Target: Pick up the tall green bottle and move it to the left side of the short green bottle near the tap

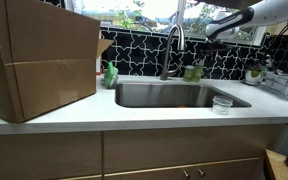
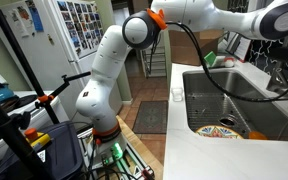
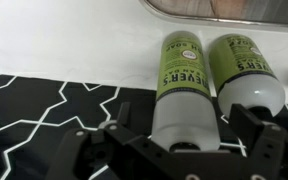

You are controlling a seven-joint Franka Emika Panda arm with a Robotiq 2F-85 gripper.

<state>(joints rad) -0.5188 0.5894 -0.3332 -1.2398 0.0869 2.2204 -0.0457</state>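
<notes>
In the wrist view two green bottles with pale tops stand side by side against the black-and-white tiled wall. The tall green bottle (image 3: 182, 75) lies between my fingers, with its pale top close below the camera. The short green bottle (image 3: 246, 70) touches it on the right. My gripper (image 3: 184, 138) is open, with one finger on each side of the tall bottle's top and not gripping it. In an exterior view the gripper (image 1: 212, 30) hangs above the bottle pair (image 1: 192, 72), which stands just right of the steel gooseneck tap (image 1: 172, 48).
A steel sink (image 1: 179, 95) is set in the white counter. A big cardboard box (image 1: 39, 60) stands at the left, with a bright green soap bottle (image 1: 111, 73) beside it. A clear plastic cup (image 1: 222, 103) is at the front edge of the sink. A dish rack (image 1: 284, 85) stands at the far right.
</notes>
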